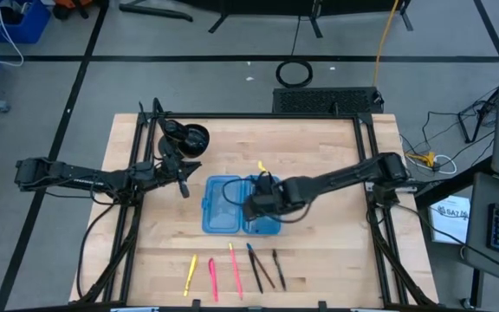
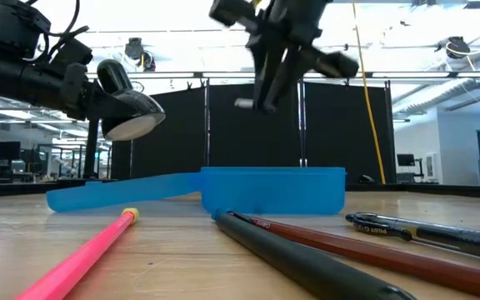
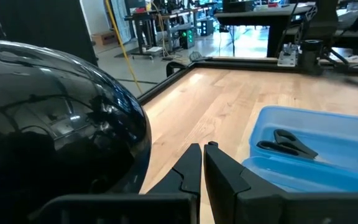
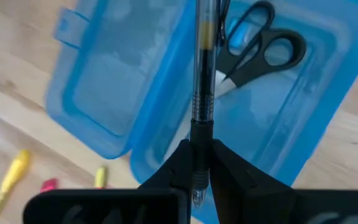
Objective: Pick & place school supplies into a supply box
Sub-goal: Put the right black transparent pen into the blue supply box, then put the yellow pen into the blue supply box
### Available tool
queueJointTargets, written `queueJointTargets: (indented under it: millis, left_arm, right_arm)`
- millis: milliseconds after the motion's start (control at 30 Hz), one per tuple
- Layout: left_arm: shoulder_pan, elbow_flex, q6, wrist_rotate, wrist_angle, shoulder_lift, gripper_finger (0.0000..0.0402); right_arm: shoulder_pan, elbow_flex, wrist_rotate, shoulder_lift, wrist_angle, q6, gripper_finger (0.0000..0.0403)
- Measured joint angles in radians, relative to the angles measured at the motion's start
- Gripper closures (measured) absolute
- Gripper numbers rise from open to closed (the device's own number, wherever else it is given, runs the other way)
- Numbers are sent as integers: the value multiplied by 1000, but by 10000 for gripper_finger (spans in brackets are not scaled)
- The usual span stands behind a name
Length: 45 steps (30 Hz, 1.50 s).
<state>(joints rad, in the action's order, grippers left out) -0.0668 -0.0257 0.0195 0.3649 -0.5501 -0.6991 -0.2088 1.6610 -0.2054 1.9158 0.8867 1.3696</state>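
We find the supply box (image 1: pixel 222 205) lying open near the middle of the tabletop (image 1: pixel 336 251), both translucent blue halves flat side by side. The scissors (image 4: pixel 260 46) with black handles lie inside the half on the right arm's side. The right gripper (image 4: pixel 196 163) hangs directly above the box, its fingers pinching a dark pen (image 4: pixel 202 81) that lies crosswise over that same half, close beside the scissors. The left gripper (image 3: pixel 202 163) waits beside the box on the left arm's side, fingers pressed together and holding nothing, with a black round stand (image 1: pixel 186 137) just behind it. On the near side of the box we count a row of loose pens (image 1: pixel 232 270) on the tabletop: yellow, pink-red, blue and dark ones, all well apart from the box.
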Motion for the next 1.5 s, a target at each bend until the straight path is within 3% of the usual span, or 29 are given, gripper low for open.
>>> queueJointTargets:
  millis: [300, 667, 1033, 1333, 1500]
  left_arm:
    - [0, 0, 1, 0, 0, 0, 378]
    - [0, 0, 2, 0, -1, 0, 378]
    - [0, 0, 2, 0, -1, 0, 378]
    - [0, 0, 2, 0, -1, 0, 378]
    - [0, 0, 0, 0, 1, 0, 378]
  right_arm:
    - [46, -39, 110, 69, -49, -37, 379]
    - [96, -232, 135, 65, -206, -14, 379]
    - [129, -298, 184, 64, -289, -46, 379]
    - [129, -300, 210, 37, -281, -50, 269]
    - [125, -300, 180, -3, -286, -47, 236]
